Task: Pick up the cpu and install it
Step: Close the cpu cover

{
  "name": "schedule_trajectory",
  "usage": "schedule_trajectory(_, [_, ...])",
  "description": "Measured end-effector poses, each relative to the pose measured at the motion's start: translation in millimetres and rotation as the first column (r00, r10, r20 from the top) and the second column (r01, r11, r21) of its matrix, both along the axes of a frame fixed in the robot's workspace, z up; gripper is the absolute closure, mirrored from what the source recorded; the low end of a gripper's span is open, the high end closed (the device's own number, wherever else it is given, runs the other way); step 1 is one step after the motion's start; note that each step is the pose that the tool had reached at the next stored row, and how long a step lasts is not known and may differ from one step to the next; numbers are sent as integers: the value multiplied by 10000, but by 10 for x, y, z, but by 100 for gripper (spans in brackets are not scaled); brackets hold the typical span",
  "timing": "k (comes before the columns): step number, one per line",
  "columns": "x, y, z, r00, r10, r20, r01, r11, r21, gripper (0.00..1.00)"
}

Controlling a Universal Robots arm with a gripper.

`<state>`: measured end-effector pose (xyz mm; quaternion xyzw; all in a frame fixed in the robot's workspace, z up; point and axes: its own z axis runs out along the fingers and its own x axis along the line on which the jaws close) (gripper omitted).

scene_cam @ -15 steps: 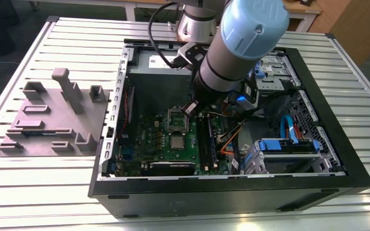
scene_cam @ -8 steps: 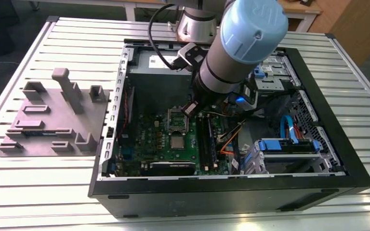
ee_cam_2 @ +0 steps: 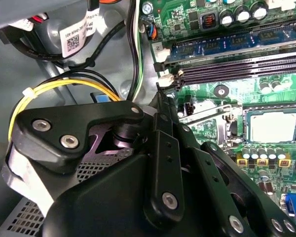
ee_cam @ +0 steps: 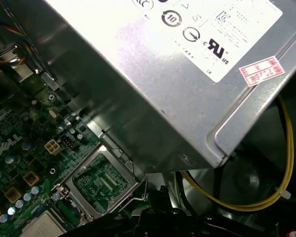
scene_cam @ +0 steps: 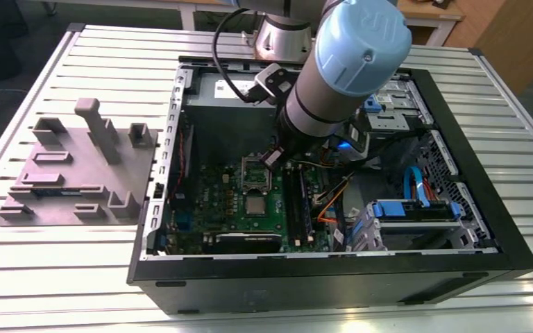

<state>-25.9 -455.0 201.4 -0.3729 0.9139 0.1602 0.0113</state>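
Note:
The cpu is a small silver square lying flat in its socket on the green motherboard, just beside the socket's open metal frame. In the second wrist view the cpu sits in a dark frame off to the side of my gripper. The first wrist view shows a corner of the cpu next to the open metal frame. My gripper hangs low inside the case near the metal frame's far corner, apart from the cpu. Its black fingers meet in a single tip, shut, with nothing between them.
The grey power-supply box stands close above the socket. Memory slots run beside it, and yellow cables loop near the gripper. The black case wall surrounds the board. A grey fixture lies on the slatted table at the exterior view's left.

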Motion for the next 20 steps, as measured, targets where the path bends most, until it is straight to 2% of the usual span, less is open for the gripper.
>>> schedule_trajectory(8, [-28, 3, -19, 10000, -2, 0, 2, 10000, 2, 90])
schedule_trajectory(14, [-33, 4, -12, 10000, -1, -3, 1, 10000, -36, 90])
schedule_trajectory(17, [-34, 5, 1, 10000, -2, -7, 2, 9999, -121, 90])
schedule_trajectory(20, [-37, 5, 12, 10000, -2, -8, 1, 9997, -242, 90])
